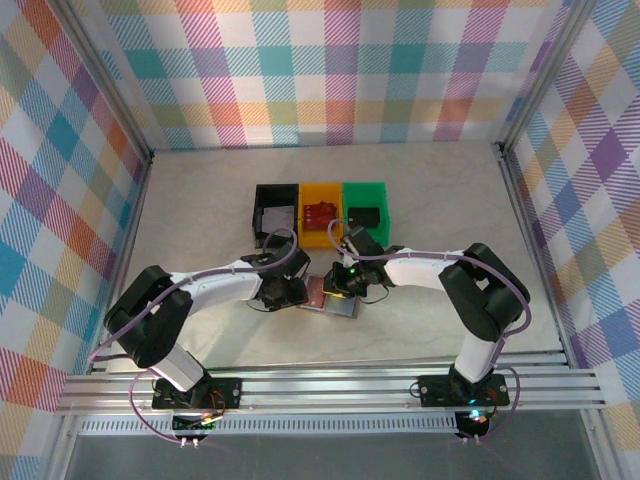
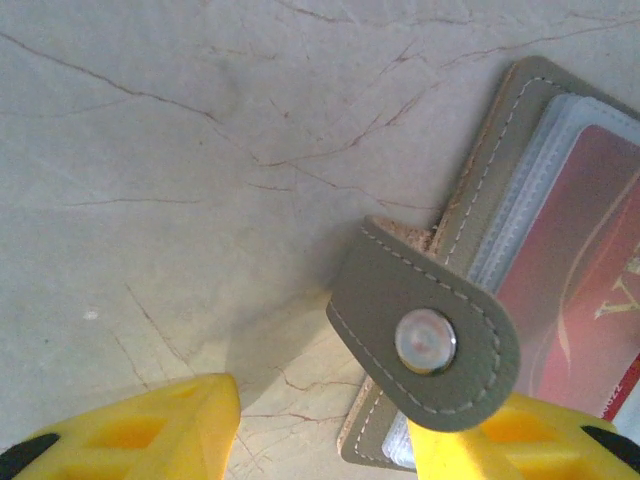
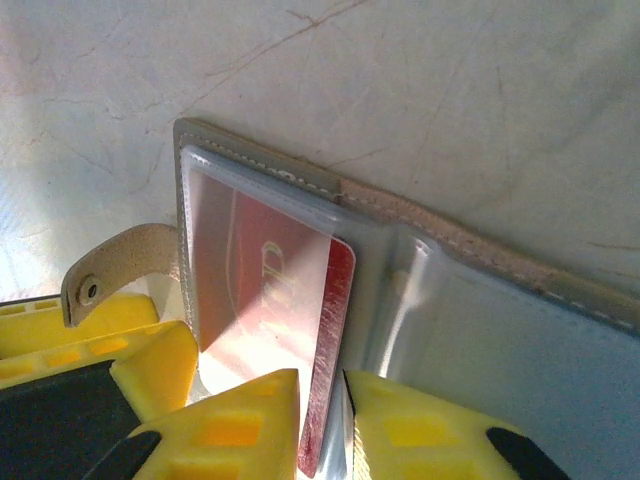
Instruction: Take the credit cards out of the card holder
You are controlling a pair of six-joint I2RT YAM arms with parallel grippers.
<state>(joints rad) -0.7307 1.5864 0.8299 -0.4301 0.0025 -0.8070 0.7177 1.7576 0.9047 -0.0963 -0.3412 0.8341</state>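
Note:
The grey card holder [image 1: 332,301] lies open on the table between both grippers. In the right wrist view, a red credit card [image 3: 338,300] sticks partway out of a clear sleeve on the holder's [image 3: 450,243] left panel. My right gripper [image 3: 322,428] is partly open around the card's exposed edge. The other panel's sleeve shows a grey-blue surface [image 3: 530,370]; I cannot tell whether it is the grey-teal card. My left gripper [image 2: 325,440] is open at the holder's [image 2: 492,165] strap side. Its right finger [image 2: 520,445] sits under the snap tab [image 2: 425,342], and its left finger rests on bare table.
Black [image 1: 277,212], yellow [image 1: 321,215] and green [image 1: 366,212] bins stand in a row just behind the holder. The yellow bin has red items in it and the green one a dark item. Bare marble-patterned table extends left, right and near.

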